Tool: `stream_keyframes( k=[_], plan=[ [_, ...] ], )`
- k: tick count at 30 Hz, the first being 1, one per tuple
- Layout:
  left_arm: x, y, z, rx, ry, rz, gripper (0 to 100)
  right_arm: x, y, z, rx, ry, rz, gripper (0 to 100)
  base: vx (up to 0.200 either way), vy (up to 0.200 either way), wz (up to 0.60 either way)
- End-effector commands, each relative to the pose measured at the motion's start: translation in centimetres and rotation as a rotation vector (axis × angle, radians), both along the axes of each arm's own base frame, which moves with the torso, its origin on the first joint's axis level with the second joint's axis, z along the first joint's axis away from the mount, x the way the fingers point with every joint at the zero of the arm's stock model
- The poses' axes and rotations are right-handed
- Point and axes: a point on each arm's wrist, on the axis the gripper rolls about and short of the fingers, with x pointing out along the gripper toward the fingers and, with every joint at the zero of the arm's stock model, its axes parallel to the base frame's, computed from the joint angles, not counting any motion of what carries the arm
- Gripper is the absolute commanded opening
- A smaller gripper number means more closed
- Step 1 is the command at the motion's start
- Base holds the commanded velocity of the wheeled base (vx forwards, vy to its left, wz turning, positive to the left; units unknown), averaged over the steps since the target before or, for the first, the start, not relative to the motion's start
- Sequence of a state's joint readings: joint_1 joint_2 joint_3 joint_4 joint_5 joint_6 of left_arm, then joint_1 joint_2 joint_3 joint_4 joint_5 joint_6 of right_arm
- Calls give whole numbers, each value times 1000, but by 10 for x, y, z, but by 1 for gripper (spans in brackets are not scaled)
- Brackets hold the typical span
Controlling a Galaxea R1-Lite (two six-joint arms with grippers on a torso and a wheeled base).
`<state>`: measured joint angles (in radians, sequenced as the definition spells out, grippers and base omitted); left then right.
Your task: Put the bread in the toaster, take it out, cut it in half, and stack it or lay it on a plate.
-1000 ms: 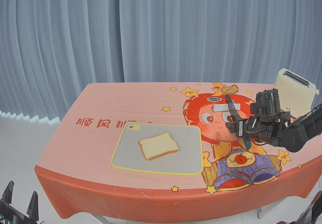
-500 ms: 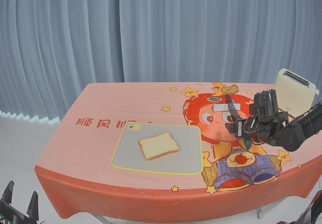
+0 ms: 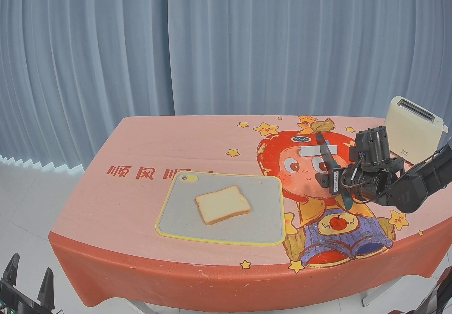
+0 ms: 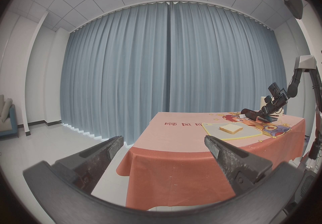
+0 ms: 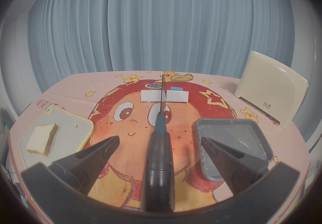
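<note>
A slice of bread (image 3: 222,204) lies flat on the grey, yellow-rimmed cutting board (image 3: 263,230) near the table's front. The cream toaster (image 3: 414,129) stands at the back right, its slot empty. A knife (image 5: 159,154) lies on the tablecloth, its dark handle toward my right gripper (image 5: 159,140) and its blade (image 3: 324,148) pointing away. That gripper is open, one finger on each side of the handle without gripping it. My left gripper (image 4: 161,154) hangs open and empty below and left of the table.
A grey square tray (image 5: 228,121) sits to the right of the knife, in front of the toaster. A white strip (image 3: 318,150) lies under the knife blade. The red tablecloth (image 3: 141,150) is bare at the left and back.
The right arm has stayed almost still over the knife handle. The bread, board, toaster and left gripper have not moved.
</note>
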<state>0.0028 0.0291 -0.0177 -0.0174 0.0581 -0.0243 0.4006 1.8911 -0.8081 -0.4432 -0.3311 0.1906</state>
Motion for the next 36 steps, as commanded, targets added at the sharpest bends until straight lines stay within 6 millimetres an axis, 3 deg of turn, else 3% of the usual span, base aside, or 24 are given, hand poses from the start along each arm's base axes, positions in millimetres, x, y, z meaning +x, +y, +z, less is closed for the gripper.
stream_keyframes(
  k=[1,36],
  plan=[
    [1,0,-5,0,18,1,100,0,0,0,1,0,-1,100,0,0,0],
    [1,0,-5,0,18,1,100,-1,-1,-1,-7,0,-11,100,0,0,0]
  ],
)
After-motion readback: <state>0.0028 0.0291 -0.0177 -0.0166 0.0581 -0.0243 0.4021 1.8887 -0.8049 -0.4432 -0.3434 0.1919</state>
